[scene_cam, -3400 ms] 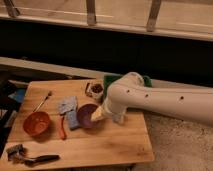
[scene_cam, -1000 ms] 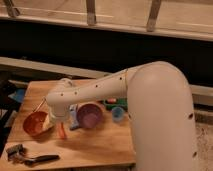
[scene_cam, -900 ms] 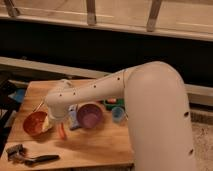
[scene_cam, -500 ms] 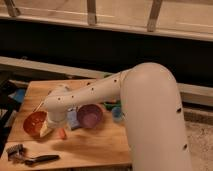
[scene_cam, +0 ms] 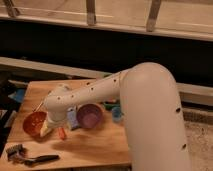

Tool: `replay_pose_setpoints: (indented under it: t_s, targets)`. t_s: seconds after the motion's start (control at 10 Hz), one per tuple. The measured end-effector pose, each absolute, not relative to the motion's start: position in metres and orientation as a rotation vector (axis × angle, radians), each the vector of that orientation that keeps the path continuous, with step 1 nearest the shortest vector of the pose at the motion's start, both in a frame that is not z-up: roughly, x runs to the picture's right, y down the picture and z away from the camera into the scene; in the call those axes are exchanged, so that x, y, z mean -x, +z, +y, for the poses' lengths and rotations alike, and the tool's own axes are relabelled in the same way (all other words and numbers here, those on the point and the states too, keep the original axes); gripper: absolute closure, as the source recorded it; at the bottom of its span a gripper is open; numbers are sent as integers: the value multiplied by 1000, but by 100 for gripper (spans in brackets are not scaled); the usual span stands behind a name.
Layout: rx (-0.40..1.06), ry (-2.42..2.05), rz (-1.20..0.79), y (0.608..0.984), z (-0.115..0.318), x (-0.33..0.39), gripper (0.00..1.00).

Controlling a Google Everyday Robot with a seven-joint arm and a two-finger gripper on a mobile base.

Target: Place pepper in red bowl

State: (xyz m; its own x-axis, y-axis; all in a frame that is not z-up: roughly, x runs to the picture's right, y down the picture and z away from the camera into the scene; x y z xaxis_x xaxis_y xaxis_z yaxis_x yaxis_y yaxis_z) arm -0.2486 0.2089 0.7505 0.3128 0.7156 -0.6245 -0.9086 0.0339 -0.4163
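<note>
Jaws gape beside the red bowl [scene_cam: 33, 123] on the wooden table [scene_cam: 102, 146].

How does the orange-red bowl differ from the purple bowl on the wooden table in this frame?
Colour: the round orange-red bowl against the round purple bowl.
Place: the orange-red bowl sits near the left edge of the wooden table; the purple bowl sits nearer the middle.
Cover: the gripper hangs at the orange-red bowl's right rim and hides part of it; the purple bowl stands apart from the gripper.
Both are upright and look similar in size.
</note>
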Motion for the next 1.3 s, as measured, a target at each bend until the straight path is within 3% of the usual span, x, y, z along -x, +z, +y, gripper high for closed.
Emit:
replay_pose_setpoints:
  t_s: [0.5,1.2,1.3]
  targets:
    - [878,1280,379,781,219,228,20]
    - [862,1234,487,792,241,236,20]
    - [854,1231,501,794,243,238,26]
